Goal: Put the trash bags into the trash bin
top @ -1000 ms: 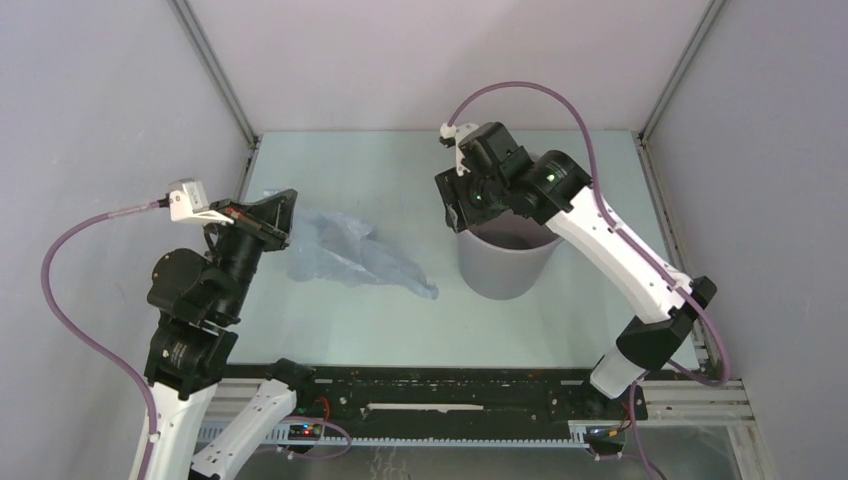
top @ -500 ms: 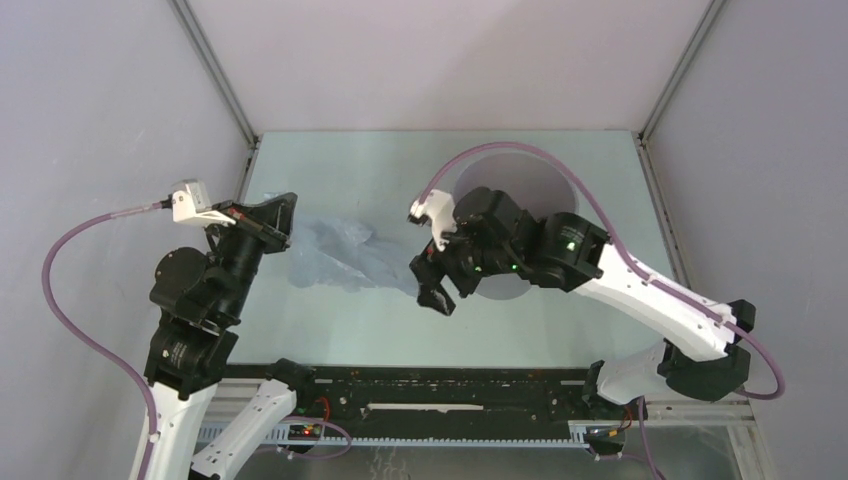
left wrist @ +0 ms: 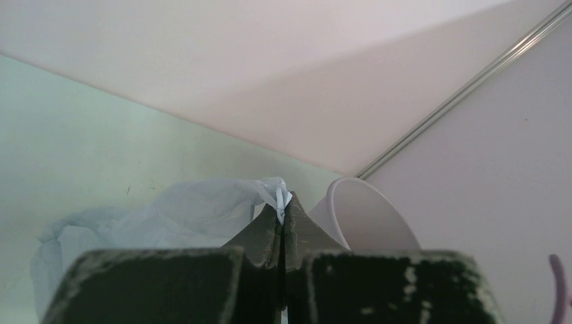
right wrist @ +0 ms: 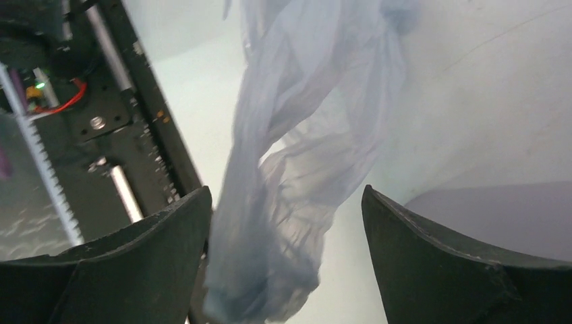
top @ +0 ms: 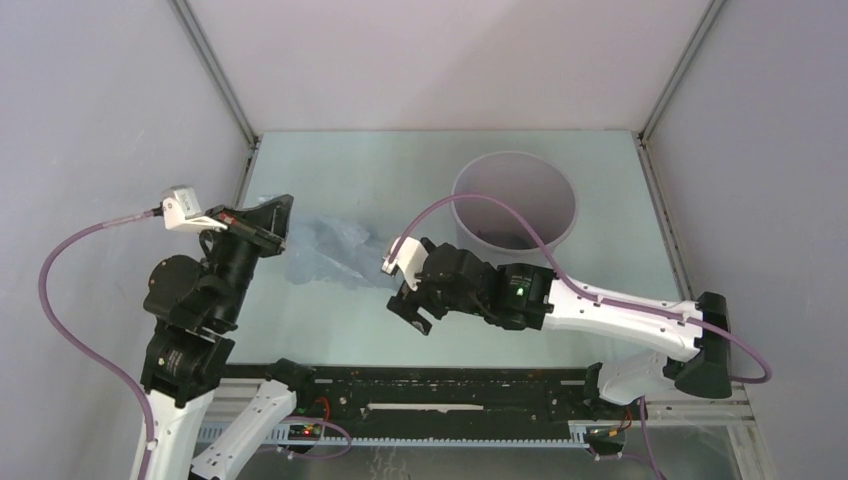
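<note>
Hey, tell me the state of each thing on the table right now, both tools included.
left tool: shut on an edge of the trash bag.
right tool: open, straddling the bag's other end.
trash bin: upright, bag not in it.
trash bag: crumpled, outside the bin.

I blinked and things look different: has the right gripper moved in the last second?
Yes. The right gripper swung left and nearer the black rail, away from the trash bin, now open around the end of the trash bag.
</note>
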`<state>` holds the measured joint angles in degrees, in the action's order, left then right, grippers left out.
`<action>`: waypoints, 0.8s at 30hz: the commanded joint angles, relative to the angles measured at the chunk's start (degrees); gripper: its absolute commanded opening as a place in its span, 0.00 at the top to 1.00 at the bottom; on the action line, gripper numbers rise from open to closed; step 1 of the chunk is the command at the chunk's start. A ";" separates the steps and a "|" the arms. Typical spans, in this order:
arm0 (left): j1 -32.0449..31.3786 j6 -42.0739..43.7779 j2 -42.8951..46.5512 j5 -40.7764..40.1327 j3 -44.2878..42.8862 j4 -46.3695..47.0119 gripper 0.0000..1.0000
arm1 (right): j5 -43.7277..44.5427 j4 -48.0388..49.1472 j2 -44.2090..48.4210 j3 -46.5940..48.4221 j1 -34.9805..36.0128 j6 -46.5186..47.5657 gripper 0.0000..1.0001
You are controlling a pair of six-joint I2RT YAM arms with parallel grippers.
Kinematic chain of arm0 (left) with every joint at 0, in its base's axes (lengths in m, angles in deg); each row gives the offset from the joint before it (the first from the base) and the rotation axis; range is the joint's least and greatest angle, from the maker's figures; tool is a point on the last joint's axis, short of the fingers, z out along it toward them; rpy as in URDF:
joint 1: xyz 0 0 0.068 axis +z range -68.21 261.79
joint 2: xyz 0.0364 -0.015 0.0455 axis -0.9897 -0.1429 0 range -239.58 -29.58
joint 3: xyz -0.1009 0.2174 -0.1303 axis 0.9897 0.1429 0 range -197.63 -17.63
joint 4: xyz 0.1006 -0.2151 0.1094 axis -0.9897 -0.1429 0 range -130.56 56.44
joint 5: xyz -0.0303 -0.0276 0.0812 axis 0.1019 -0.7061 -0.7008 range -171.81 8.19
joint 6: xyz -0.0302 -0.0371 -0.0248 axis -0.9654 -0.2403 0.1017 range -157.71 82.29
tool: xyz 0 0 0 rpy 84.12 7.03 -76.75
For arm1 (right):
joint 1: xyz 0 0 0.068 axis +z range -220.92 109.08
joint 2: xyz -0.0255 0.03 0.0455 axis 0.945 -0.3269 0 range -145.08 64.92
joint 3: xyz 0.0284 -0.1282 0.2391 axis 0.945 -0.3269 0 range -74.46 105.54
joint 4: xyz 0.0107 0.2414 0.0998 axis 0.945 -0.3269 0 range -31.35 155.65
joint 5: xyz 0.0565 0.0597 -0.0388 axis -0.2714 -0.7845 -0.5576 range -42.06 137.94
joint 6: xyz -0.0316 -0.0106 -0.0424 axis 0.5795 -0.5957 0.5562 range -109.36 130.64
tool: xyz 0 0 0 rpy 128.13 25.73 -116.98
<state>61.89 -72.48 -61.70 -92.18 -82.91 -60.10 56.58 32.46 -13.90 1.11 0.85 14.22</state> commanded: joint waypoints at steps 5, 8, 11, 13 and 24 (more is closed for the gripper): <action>0.21 -2.50 1.01 -0.46 -1.70 0.53 1.00 | 9.95 19.94 -2.17 -4.99 0.13 5.74 0.15; 0.21 -2.50 0.87 -0.37 -2.77 0.44 1.00 | 9.82 20.34 -2.22 -4.99 -0.14 4.98 0.37; 0.24 -2.87 0.61 -0.18 -4.42 0.42 1.00 | 5.23 21.56 -0.31 -4.95 -0.68 4.76 0.72; 0.19 -3.32 0.43 -0.05 -5.67 0.50 1.00 | 3.37 20.92 1.02 -3.88 -1.02 3.51 0.88; 0.21 1.27 -3.12 2.01 -15.90 1.61 0.02 | -29.88 8.00 5.65 10.28 -17.93 -20.49 1.00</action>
<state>61.89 -74.07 -61.94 -91.46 -93.90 -59.93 43.05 42.76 -11.11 5.76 -10.06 6.96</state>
